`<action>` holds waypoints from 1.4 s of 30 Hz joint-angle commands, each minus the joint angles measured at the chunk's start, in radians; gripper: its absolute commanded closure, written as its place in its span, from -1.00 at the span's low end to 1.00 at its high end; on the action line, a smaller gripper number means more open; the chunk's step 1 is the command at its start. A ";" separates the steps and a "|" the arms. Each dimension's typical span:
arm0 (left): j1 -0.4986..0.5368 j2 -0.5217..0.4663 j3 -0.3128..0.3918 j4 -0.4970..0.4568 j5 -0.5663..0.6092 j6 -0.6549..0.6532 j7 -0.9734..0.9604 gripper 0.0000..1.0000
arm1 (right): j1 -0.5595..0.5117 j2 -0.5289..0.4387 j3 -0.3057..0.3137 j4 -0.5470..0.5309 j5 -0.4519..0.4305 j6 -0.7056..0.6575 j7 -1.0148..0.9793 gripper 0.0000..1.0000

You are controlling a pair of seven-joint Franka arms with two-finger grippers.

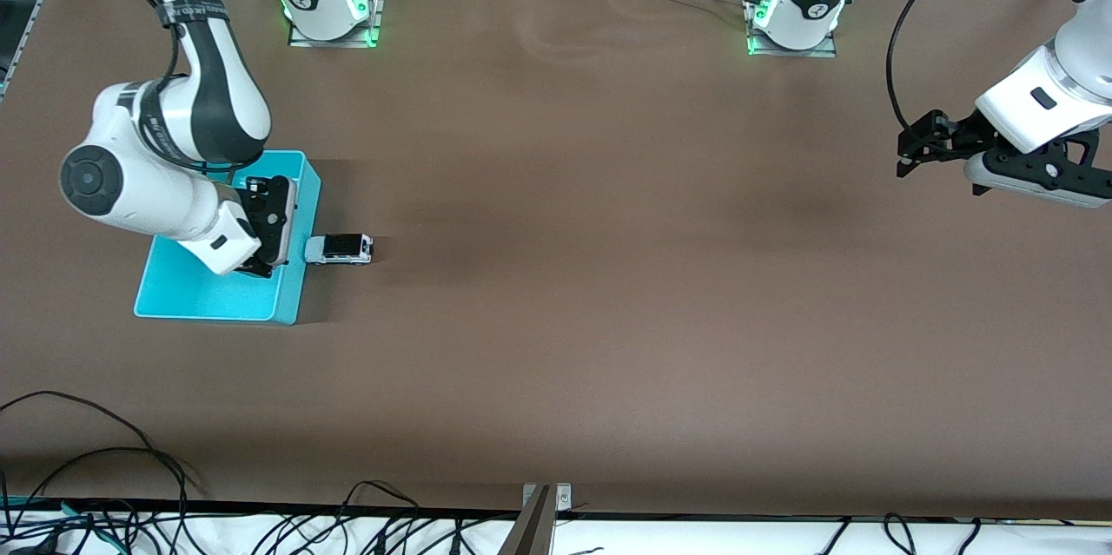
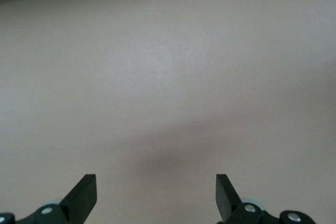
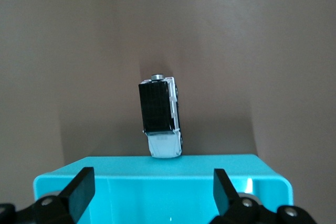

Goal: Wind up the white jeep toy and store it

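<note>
Right gripper (image 3: pixel 149 195) is hanging over the cyan bin (image 1: pixel 200 294), fingers spread wide, holding nothing. White jeep toy (image 1: pixel 340 248) is sitting on the table (image 1: pixel 608 277), nose against the bin's outer wall. Left gripper (image 2: pixel 156 198) is waiting, spread and unloaded, over bare table.

The left tool (image 2: pixel 156 198) hangs over bare brown bench (image 2: pixel 168 77), its two black fingertips (image 2: pixel 84 195) spread wide with nothing between them. A faint shadow darkens the bench beneath.

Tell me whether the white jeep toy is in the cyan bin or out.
Out. The white jeep toy sits on the table, against the cyan bin outer wall.
</note>
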 commanded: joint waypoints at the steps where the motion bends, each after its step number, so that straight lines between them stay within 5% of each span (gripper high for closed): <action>1: -0.005 -0.015 0.014 0.011 -0.023 -0.029 -0.012 -1.00 | -0.002 -0.027 0.026 -0.103 0.021 0.121 -0.096 -1.00; 7: -0.008 0.048 0.014 0.112 -0.026 -0.086 -0.017 -1.00 | 0.002 -0.018 0.046 -0.192 0.021 0.276 -0.134 -1.00; 29: 0.011 0.056 0.015 0.117 -0.045 -0.123 -0.071 -1.00 | 0.002 0.096 0.055 -0.253 0.021 0.511 -0.134 -0.99; 32: 0.021 0.057 0.014 0.112 -0.043 -0.124 -0.071 -1.00 | 0.002 0.097 0.056 -0.285 0.021 0.561 -0.134 -0.85; 39: 0.023 0.051 0.014 0.118 -0.037 -0.126 -0.072 -1.00 | 0.002 0.099 0.067 -0.290 0.021 0.577 -0.133 0.08; 42: 0.023 0.050 0.012 0.117 -0.036 -0.132 -0.074 -1.00 | 0.002 0.099 0.067 -0.289 0.021 0.574 -0.131 0.25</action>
